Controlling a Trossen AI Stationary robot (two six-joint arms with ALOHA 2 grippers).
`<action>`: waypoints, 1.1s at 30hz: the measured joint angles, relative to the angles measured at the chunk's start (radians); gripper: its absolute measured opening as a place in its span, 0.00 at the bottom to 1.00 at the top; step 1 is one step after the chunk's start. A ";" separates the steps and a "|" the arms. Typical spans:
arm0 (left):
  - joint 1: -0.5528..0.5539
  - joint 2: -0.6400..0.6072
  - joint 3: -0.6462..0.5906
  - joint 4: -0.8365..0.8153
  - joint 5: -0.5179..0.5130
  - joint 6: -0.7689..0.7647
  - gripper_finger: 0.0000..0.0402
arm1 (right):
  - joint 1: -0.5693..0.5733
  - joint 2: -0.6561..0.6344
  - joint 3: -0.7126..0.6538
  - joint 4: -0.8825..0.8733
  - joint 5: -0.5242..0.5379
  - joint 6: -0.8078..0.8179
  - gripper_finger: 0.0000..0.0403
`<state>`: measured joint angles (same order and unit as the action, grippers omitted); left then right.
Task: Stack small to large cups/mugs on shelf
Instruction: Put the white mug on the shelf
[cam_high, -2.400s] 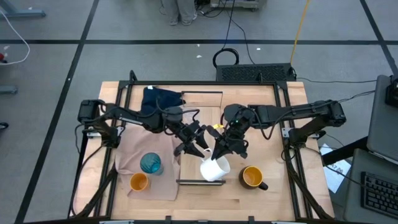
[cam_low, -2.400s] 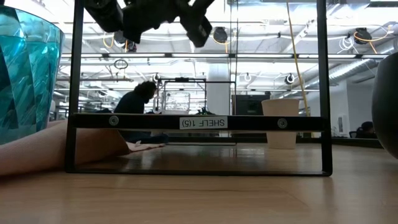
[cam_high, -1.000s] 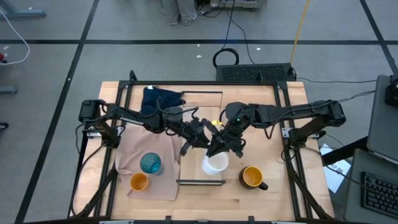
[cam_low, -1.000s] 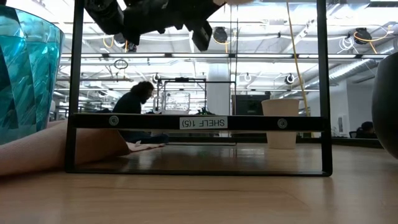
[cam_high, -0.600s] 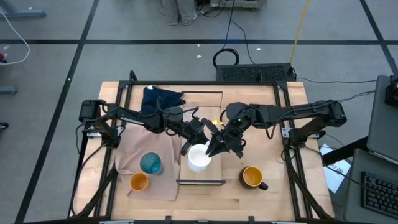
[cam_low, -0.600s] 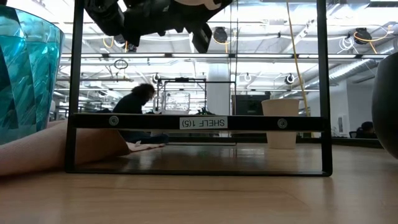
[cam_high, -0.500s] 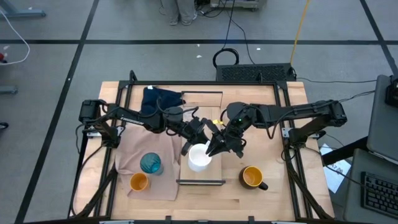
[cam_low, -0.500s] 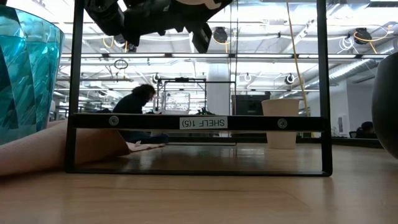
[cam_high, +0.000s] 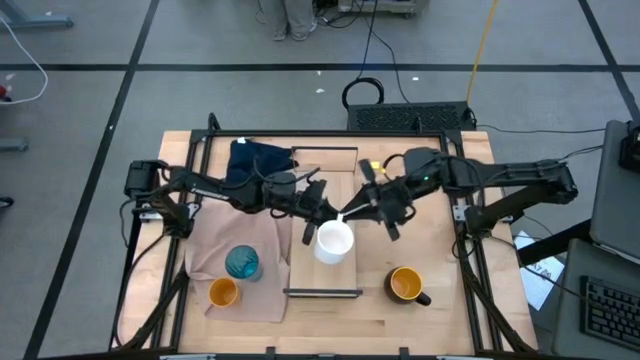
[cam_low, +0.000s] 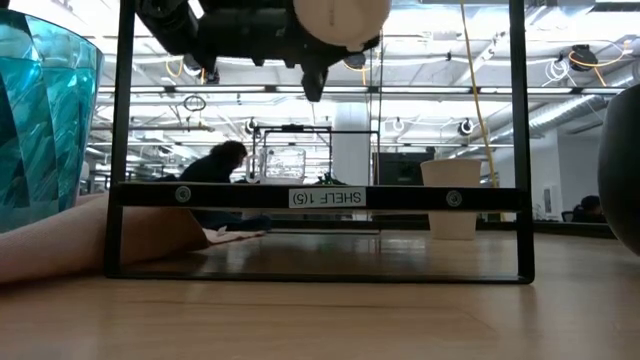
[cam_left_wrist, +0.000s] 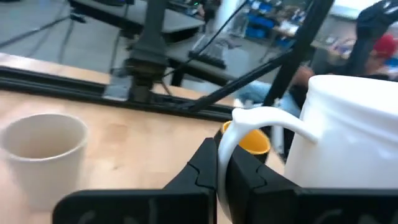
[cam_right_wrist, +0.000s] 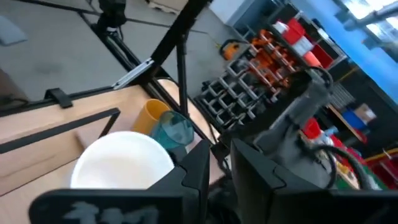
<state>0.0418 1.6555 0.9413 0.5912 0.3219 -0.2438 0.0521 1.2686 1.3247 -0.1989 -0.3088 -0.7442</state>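
The white mug (cam_high: 335, 241) hangs above the shelf (cam_high: 325, 283), a light-wood plank with a black end frame (cam_low: 320, 196). My left gripper (cam_left_wrist: 217, 167) is shut on the mug's handle. In the low view the mug's underside (cam_low: 340, 15) shows high above the frame. My right gripper (cam_high: 362, 210) stands just right of the mug, fingers slightly apart with nothing between them (cam_right_wrist: 222, 171). A beige-grey cup (cam_left_wrist: 42, 148) stands on the table beyond. The teal tumbler (cam_high: 241, 262) and small orange cup (cam_high: 222, 292) sit on the beige cloth. The dark-handled orange mug (cam_high: 405, 285) stands right of the shelf. My left gripper pinches the white mug's loop handle (cam_left_wrist: 231, 134) between its two fingers, at the handle's lower part. The fingers come level from the table's left side. The mug is lifted clear of the shelf, its mouth up in the high view.
A dark blue cloth (cam_high: 262, 160) lies at the far left of the table. The beige cloth (cam_high: 225, 245) covers the near left part. Black frame rails (cam_high: 465, 215) run along both table sides. A person (cam_low: 215, 165) sits in the room behind.
My right gripper has let go of the white mug and drawn back toward the table's right and far side. The mug stays with my left gripper, has shifted a little toward the left and far edge over the shelf, and its underside has come into the low view.
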 joint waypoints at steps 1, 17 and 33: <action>-0.006 -0.010 0.000 -0.007 -0.027 0.021 0.02 | 0.000 -0.010 0.000 -0.014 0.002 0.013 0.14; -0.248 -0.215 0.001 -0.336 -0.958 0.249 0.02 | 0.009 -0.066 0.000 -0.149 0.152 0.134 0.14; -0.401 -0.169 0.001 -0.480 -1.560 0.001 0.02 | 0.009 -0.063 0.000 -0.181 0.152 0.179 0.14</action>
<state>-0.3590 1.4868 0.9421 0.1116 -1.2377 -0.2433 0.0608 1.2053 1.3243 -0.3798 -0.1571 -0.5657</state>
